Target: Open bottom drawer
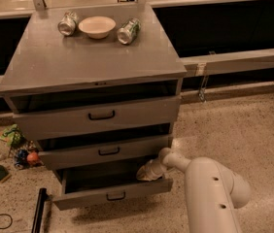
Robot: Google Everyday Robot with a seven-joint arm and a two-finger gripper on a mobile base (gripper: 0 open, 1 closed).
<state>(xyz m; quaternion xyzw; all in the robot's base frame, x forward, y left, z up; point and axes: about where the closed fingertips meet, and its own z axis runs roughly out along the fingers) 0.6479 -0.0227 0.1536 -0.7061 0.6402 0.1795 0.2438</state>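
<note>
The gripper (147,171) fills the open bottom drawer (94,198) at its right end; the left is free. A bowl (97,26) and cans (67,24) crowd the desk's (78,67) back edge.

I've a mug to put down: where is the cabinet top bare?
The cabinet top is bare in front of the bowl, the left can and the right can, which crowd its back edge. The gripper is at the right end of the bottom drawer.

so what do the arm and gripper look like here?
The arm has a smooth off-white shell: a fat rounded tube with two small dark dots, narrowing to a slim wrist. The gripper is pale cream and compact, at the right end of the bottom drawer. No cables or logos show.
</note>
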